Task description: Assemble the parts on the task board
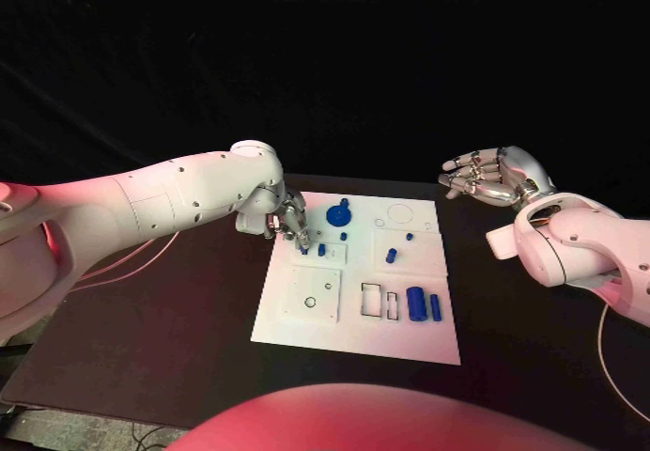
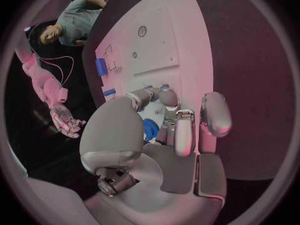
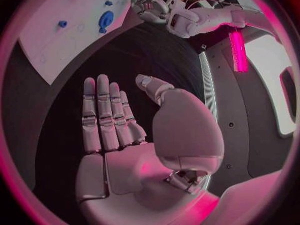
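My left hand [image 1: 284, 224] pinches a small blue part [image 1: 303, 246] at the task board [image 1: 355, 331] edge, directly beneath my fingertips. Likely step: seating it. Next: precise alignment. My right hand [image 1: 490, 176] hovers empty, fingers apart.

The counter [image 1: 162, 319] is black and flat. A dark curtain [image 1: 325, 75] hangs behind it. Thin pale cables [image 1: 122, 263] hang from my left arm above the counter's left side.
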Action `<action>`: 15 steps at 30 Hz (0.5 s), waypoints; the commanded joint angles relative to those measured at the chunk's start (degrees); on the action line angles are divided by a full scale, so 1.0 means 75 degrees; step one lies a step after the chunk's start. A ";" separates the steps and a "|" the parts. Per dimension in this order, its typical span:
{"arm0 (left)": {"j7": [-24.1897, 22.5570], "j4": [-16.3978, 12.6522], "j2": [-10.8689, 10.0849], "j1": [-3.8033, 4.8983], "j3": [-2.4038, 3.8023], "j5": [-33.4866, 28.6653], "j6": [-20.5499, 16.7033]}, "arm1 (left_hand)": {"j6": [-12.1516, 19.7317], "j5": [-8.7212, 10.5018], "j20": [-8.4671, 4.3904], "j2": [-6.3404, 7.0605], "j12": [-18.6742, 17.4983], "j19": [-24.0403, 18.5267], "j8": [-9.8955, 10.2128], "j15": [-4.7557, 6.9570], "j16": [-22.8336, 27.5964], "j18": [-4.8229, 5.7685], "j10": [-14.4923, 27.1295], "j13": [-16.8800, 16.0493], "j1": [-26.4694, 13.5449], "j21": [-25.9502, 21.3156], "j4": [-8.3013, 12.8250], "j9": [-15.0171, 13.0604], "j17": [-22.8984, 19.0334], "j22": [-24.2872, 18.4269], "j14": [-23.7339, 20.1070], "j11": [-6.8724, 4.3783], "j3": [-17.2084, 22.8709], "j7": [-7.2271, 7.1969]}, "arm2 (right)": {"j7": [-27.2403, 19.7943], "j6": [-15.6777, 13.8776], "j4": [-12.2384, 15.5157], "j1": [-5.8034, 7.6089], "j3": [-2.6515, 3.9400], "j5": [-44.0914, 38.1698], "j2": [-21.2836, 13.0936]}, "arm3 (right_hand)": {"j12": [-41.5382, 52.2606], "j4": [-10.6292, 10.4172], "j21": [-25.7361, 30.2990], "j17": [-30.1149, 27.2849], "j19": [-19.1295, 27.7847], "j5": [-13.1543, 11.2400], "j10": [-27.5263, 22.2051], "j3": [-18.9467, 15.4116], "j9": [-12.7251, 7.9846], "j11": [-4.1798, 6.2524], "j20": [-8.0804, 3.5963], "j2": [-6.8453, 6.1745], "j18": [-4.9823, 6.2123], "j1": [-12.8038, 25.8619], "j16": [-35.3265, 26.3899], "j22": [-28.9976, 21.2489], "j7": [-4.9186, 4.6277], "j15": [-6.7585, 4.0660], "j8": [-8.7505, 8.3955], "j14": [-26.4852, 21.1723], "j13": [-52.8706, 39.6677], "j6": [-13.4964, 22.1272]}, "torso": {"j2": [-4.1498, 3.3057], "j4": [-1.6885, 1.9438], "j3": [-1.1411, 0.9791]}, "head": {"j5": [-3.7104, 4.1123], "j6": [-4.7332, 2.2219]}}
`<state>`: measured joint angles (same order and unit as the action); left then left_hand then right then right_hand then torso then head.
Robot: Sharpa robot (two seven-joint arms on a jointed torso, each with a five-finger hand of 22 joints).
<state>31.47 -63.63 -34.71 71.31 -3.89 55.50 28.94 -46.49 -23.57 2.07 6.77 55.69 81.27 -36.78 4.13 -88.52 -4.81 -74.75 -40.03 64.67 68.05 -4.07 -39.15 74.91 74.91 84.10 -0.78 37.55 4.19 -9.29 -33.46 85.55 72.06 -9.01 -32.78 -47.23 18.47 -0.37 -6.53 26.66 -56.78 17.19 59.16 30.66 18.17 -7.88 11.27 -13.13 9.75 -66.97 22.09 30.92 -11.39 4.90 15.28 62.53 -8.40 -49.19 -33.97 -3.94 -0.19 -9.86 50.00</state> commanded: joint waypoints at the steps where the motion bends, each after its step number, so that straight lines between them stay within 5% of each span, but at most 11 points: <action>1: 0.0091 0.0015 0.0024 -0.0021 -0.0014 -0.0046 -0.0247 | 0.0051 -0.0078 0.0073 -0.0189 -0.0018 -0.0017 0.0257 -0.0075 -0.0008 0.0052 0.0007 -0.0017 0.0072 -0.0034 0.0863 0.0178 0.1526 0.1208 0.0694 0.0071 0.0791 0.0024 | -0.0035 0.0104 0.0007 -0.0003 0.0001 -0.0065 0.0002 | -0.0028 0.0045 0.0039 0.0006 -0.0011 0.0046 0.0047 0.0012 -0.0004 -0.0008 0.0049 0.0057 0.0093 0.0043 -0.0024 -0.0007 -0.0014 0.0016 0.0035 0.0021 0.0007 0.0019 | 0.0001 0.0003 -0.0001 | 0.0006 -0.0001; 5: 0.0095 0.0016 0.0027 -0.0021 -0.0015 -0.0073 -0.0220 | 0.0059 -0.0098 0.0102 -0.0236 0.0001 -0.0017 0.0567 -0.0106 -0.0006 0.0051 0.0026 -0.0045 0.0056 -0.0033 0.0881 0.0383 0.1519 0.1209 0.0693 0.0108 0.0776 0.0073 | -0.0035 0.0106 0.0009 -0.0003 0.0001 -0.0063 -0.0001 | -0.0036 0.0048 0.0045 0.0010 -0.0013 0.0042 0.0047 0.0006 -0.0005 -0.0011 0.0050 0.0055 0.0092 0.0052 -0.0040 -0.0021 -0.0016 0.0019 0.0034 0.0024 0.0017 0.0024 | 0.0001 -0.0001 0.0001 | 0.0011 -0.0001; 15: 0.0111 0.0013 0.0030 -0.0021 -0.0016 -0.0158 -0.0151 | -0.0007 -0.0060 0.0128 -0.0231 0.0018 -0.0021 0.0786 -0.0128 0.0000 0.0050 0.0037 -0.0068 -0.0033 -0.0042 0.0843 0.0533 0.1501 0.1207 0.0689 0.0133 0.0686 0.0098 | -0.0029 0.0119 0.0013 -0.0003 0.0001 -0.0059 -0.0009 | -0.0036 0.0048 0.0045 0.0010 -0.0013 0.0042 0.0047 0.0006 -0.0005 -0.0011 0.0050 0.0055 0.0092 0.0052 -0.0040 -0.0021 -0.0016 0.0019 0.0034 0.0024 0.0017 0.0024 | 0.0000 0.0004 0.0002 | 0.0024 -0.0001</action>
<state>32.13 -63.40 -34.71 71.37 -3.89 55.03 28.06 -45.91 -24.15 2.62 5.64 55.69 81.14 -31.01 3.45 -88.52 -4.81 -74.54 -40.45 64.62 68.05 1.58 -34.78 74.90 74.91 83.94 -0.18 42.36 5.21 -9.28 -33.43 85.58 72.06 -9.01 -32.77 -47.30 18.47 -0.38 -6.53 26.65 -56.78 17.20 59.16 30.67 18.17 -7.89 11.27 -12.89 9.75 -66.73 22.09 30.81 -11.39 4.90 15.28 62.53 -8.32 -49.19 -33.96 -3.93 -0.19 -9.70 50.00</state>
